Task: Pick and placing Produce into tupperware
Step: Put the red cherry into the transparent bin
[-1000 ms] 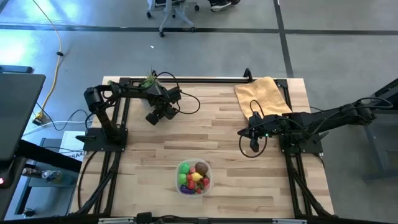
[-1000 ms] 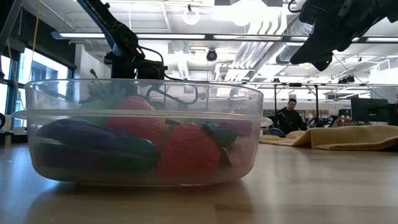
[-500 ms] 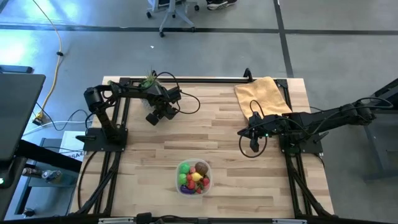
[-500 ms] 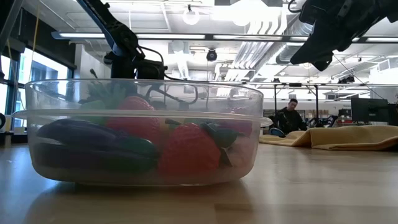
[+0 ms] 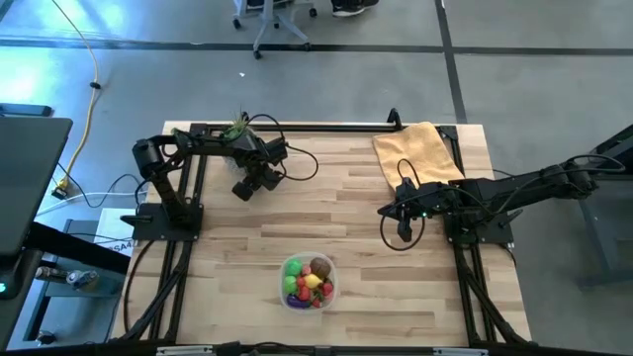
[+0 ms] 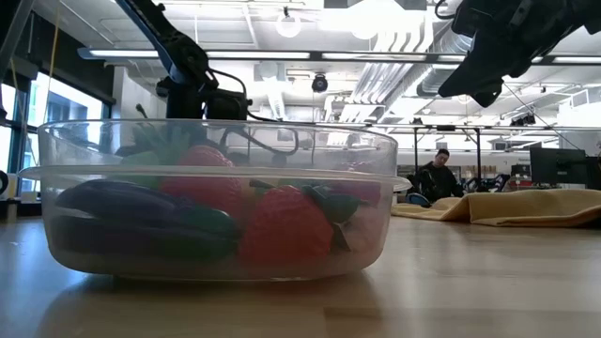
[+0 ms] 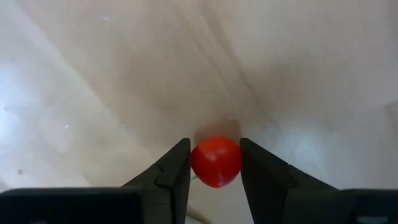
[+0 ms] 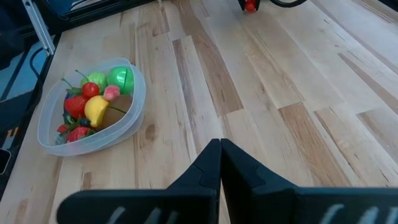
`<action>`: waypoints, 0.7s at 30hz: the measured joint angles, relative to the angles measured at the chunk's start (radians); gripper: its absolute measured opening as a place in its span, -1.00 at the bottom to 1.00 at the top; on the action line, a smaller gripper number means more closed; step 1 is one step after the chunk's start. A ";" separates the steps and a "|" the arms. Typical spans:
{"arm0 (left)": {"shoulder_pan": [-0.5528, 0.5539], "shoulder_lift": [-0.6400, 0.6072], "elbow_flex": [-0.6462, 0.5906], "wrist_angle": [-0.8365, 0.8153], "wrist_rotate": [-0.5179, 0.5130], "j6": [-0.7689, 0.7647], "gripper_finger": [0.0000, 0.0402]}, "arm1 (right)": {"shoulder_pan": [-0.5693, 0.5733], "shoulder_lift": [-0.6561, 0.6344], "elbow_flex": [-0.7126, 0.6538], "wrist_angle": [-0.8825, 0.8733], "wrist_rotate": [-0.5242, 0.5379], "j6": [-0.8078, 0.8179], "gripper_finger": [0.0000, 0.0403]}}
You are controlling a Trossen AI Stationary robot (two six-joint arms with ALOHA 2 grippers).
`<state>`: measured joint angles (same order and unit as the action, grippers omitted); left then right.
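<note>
A small round red berry (image 7: 216, 163) sits between the two fingers of my left gripper (image 7: 214, 143), which points straight down at the far left of the table (image 5: 244, 188). The clear tupperware (image 5: 309, 281) stands near the front edge, holding several pieces of produce (image 8: 93, 102): red strawberries, a yellow lemon, green pieces, and a purple eggplant (image 6: 131, 221). My right gripper (image 8: 220, 155) hangs shut and holds nothing, above the right middle of the table (image 5: 404, 235). My left gripper pinches the red berry by its two opposite sides (image 7: 196, 163) between its two fingers. The fingers come from above, pointing down. The berry is right at the table top; whether it rests on the wood or is just off it, I cannot tell.
A yellow cloth (image 5: 420, 150) lies at the far right corner. A small green plant (image 5: 237, 127) stands at the far edge behind my left arm. Bare wood (image 5: 336, 208) lies between the berry and the tupperware. A person (image 6: 437, 174) sits in the room beyond.
</note>
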<state>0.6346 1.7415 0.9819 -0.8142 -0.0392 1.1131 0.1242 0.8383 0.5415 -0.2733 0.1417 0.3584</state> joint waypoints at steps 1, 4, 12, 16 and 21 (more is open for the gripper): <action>0.000 -0.004 0.004 -0.014 0.013 -0.003 -0.44 | 0.000 0.000 0.000 0.000 0.000 0.000 -1.00; -0.009 -0.007 0.032 -0.043 0.038 -0.024 -0.43 | 0.000 0.000 0.000 0.000 0.000 0.000 -1.00; -0.113 -0.006 0.184 -0.127 0.082 -0.075 -0.43 | 0.000 0.000 0.000 0.000 0.004 0.000 -1.00; -0.204 -0.006 0.293 -0.135 0.102 -0.110 -0.43 | 0.000 0.000 0.000 0.000 0.004 0.000 -1.00; -0.337 -0.006 0.454 -0.159 0.117 -0.195 -0.43 | 0.000 0.000 0.000 0.000 0.003 0.000 -1.00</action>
<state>0.2977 1.7351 1.4364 -0.9734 0.0780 0.9182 0.1238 0.8383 0.5411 -0.2735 0.1452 0.3584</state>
